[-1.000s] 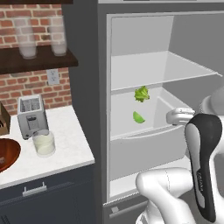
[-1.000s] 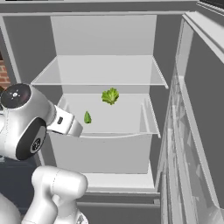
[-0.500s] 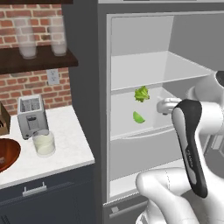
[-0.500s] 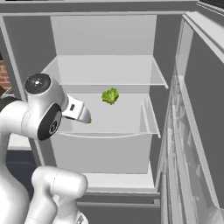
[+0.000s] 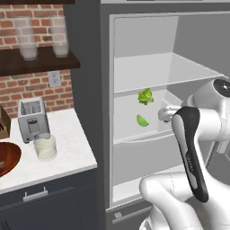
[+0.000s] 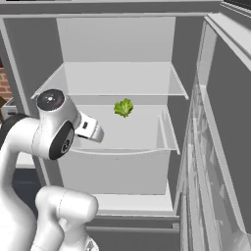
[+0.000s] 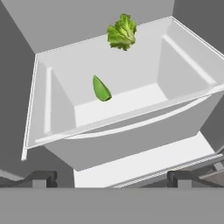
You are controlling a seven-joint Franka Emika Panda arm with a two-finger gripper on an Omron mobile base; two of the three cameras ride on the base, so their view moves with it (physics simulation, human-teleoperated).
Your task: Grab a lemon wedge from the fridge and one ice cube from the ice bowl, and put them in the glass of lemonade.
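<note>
While fridge point(image 5: 90, 112) stands open, task barely begun. Gripper point(image 7: 111, 181) empty, jaws spread wide, poised outside white drawer point(image 7: 131, 131). Lemon wedge point(image 7: 101, 89) lies ahead of jaws, slightly left, on glass shelf above drawer; leafy bunch point(image 7: 122, 32) further beyond. Nothing grasped yet. Ice bowl point(image 5: 6, 158) and glass of lemonade point(image 5: 44, 147) wait on counter point(image 5: 67, 157), close together. Left, by my judgement: both pickups, both drops.

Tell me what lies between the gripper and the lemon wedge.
In the hand view, only open space stands between the open gripper and the lemon wedge, which lies on the glass shelf above the drawer; the stretch is bare.
</note>
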